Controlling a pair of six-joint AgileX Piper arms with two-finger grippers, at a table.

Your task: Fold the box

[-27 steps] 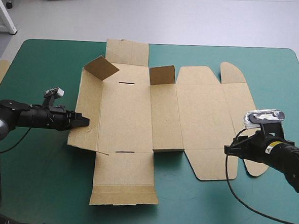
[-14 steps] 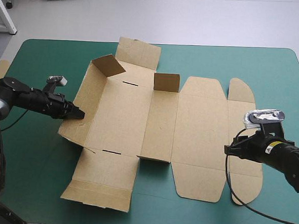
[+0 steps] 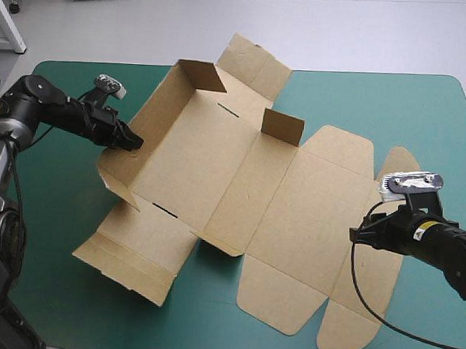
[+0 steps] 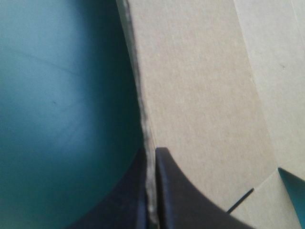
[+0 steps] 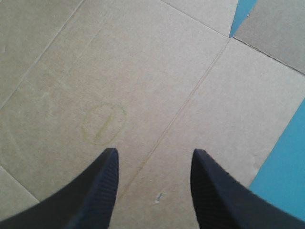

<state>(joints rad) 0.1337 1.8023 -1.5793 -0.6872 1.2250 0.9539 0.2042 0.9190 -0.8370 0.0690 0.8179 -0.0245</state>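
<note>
The table's teal-green cover lies bare along its right and near sides, and the brown box sprawls across the middle, askew to the table's edges. Nearest the robot, a long side flap lies flat, and beside it the lid panel with its rounded tabs reaches toward the near right corner. The right gripper hangs over the lid's right part with its black fingers spread apart, grasping nothing. Its wrist view shows the gripper above flat board that bears a faint green oval mark. Farther back on the left, the left gripper is clenched on the box's raised left wall. In the wrist view the gripper pinches the board's edge. Beyond, two corner tabs stand upright, and the far flap juts past the table's far edge.
</note>
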